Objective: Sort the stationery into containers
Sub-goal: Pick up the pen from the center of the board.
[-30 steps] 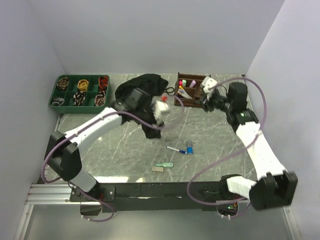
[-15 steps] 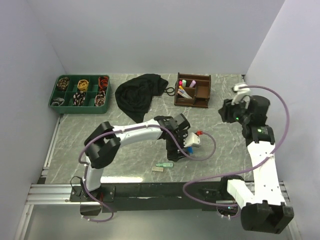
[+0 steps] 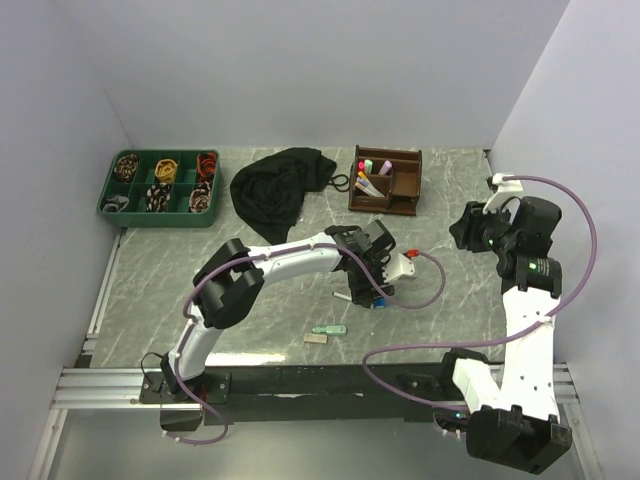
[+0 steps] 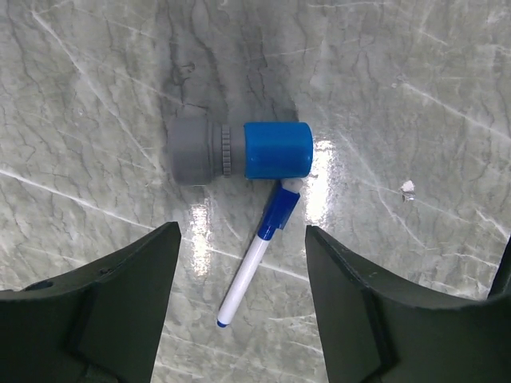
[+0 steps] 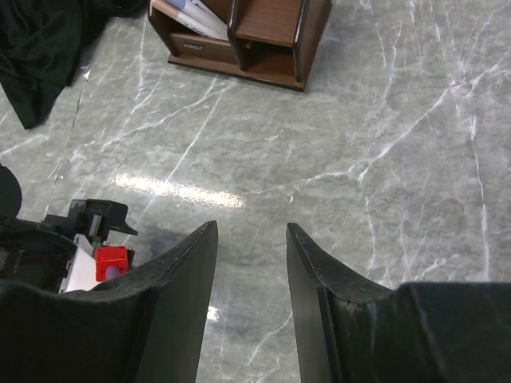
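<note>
My left gripper [image 3: 366,284] is open and empty, low over the marble table [image 3: 250,310]. In the left wrist view a white pen with a blue cap [image 4: 254,262] lies between its fingers [image 4: 128,303], and a grey piece with a blue cap [image 4: 239,150] lies just beyond. My right gripper [image 3: 468,228] is open and empty [image 5: 251,231], in the air to the right of the brown wooden organiser [image 3: 386,181], which holds several highlighters. A green highlighter [image 3: 329,330] and a grey eraser [image 3: 315,339] lie near the front edge. The green tray [image 3: 108,198] is at the back left.
A black cloth [image 3: 276,188] lies between the tray and the organiser, and also shows in the right wrist view [image 5: 48,40]. The tray's compartments hold coiled items. The organiser [image 5: 239,32] shows at the top of the right wrist view. White walls enclose the table.
My left arm has swung from the black cloth to the pen and blue-capped piece. My right gripper has drawn back from the organiser to the right.
</note>
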Available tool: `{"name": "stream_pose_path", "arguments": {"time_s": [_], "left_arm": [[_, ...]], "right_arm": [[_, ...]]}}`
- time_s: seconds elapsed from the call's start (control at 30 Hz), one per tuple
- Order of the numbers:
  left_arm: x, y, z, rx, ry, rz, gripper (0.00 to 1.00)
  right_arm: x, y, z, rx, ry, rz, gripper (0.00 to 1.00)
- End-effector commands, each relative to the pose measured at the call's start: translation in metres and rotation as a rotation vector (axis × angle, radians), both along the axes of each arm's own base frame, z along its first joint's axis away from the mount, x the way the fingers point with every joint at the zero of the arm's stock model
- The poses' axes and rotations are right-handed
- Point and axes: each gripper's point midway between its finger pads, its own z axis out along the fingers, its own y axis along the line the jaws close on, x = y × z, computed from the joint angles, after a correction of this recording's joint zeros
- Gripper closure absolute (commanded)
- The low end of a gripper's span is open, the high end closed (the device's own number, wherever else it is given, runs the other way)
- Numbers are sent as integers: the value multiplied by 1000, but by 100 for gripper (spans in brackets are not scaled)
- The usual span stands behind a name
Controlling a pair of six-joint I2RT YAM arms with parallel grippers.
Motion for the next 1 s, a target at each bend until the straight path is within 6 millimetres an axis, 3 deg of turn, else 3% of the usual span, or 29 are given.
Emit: {"name": "stream_pose_path", "arguments": {"time_s": [0.0,0.6,0.63,0.73,0.77,0.83,0.93,0.97], "left_arm": [[1,-9,2,-21,-3,-13,32],[-15,-7,-31,7,22,-62,38],[-15,-8,-33,6,18,-62,39],[-16,-10,-37,6,30,-61,56],[-16,-12,-33,-4,34,-60,64],[-20,-13,-25,-13,55,-65,71],[-19,-11,13,-80,73,-61,81],[-14,-3,36,-104,74,-50,85]], "right_arm": [[8,-1,29,-23,-80,17,52],[13,-5,27,-13,-79,-8,53],[13,-6,27,-11,-78,-10,53],[14,-6,25,-6,-76,-12,53],[14,-6,26,-5,-73,-9,53],[13,-4,25,-2,-63,-2,53],[14,2,29,19,-64,32,53],[13,6,28,34,-57,55,54]]}}
